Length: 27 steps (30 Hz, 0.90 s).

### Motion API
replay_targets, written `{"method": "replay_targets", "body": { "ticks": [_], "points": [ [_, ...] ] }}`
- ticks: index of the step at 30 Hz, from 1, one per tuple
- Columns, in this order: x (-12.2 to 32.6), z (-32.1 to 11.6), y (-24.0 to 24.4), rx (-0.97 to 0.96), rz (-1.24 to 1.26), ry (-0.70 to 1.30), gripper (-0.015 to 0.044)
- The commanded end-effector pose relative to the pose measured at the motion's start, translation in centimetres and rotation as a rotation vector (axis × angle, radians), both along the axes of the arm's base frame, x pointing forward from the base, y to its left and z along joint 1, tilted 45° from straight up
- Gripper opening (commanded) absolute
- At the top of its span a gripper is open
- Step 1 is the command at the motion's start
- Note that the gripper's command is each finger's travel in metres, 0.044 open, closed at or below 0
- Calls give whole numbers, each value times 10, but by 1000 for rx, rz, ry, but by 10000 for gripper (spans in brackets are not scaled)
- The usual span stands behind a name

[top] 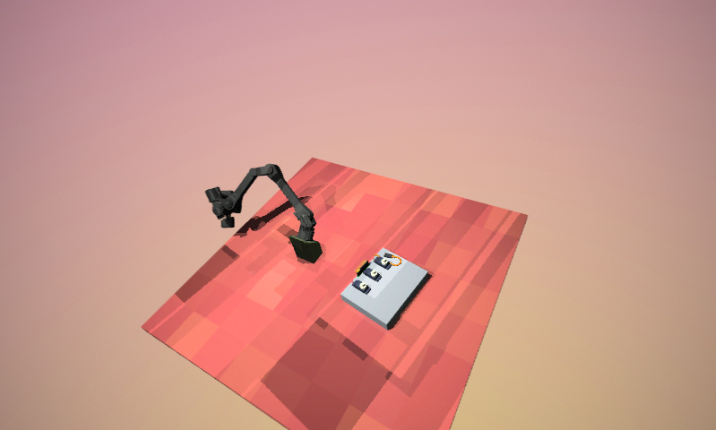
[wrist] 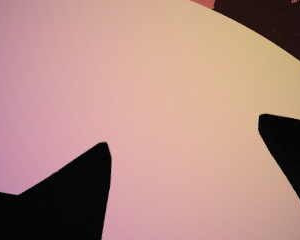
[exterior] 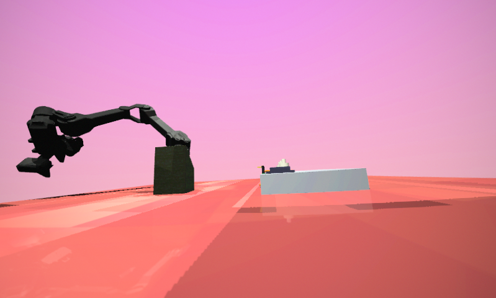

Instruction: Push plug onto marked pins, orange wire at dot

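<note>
The pale grey holder [top: 399,296] [exterior: 313,181] lies on the table. Three dark servo motors with white horns sit along its edge on the arm's side; the one at the upper end [top: 382,265] has an orange lead [top: 400,262] looping beside it. A dark strip with orange-yellow on it [top: 361,267] stands at the same edge. Thin yellow pins [exterior: 259,167] stick out sideways from that edge. The plug, the three marked pins and the dot are too small to tell. My gripper [wrist: 188,136] is open and empty, far from the holder on the other side of the arm's base.
The arm's dark base block [top: 306,250] [exterior: 172,171] stands on the red patchwork table [top: 276,288] [exterior: 113,251], between my gripper and the holder. The gripper hangs out past the table's edge in the top view. The wrist view shows mostly background, with a dark area at the upper right.
</note>
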State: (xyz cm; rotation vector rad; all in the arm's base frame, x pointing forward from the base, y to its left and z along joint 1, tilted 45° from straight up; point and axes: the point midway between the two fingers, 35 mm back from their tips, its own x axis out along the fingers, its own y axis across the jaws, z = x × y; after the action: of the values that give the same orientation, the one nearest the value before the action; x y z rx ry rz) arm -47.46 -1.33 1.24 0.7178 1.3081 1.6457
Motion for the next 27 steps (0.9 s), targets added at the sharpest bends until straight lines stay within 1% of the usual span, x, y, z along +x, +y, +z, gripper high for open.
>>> {"method": "replay_targets", "body": {
  "ticks": [1, 11, 27],
  "points": [
    [0, 0, 0, 0, 1, 0, 374],
    [0, 5, -19, -4, 59, -23, 115],
    [2, 18, -61, -3, 188, -71, 115]
  ]
}}
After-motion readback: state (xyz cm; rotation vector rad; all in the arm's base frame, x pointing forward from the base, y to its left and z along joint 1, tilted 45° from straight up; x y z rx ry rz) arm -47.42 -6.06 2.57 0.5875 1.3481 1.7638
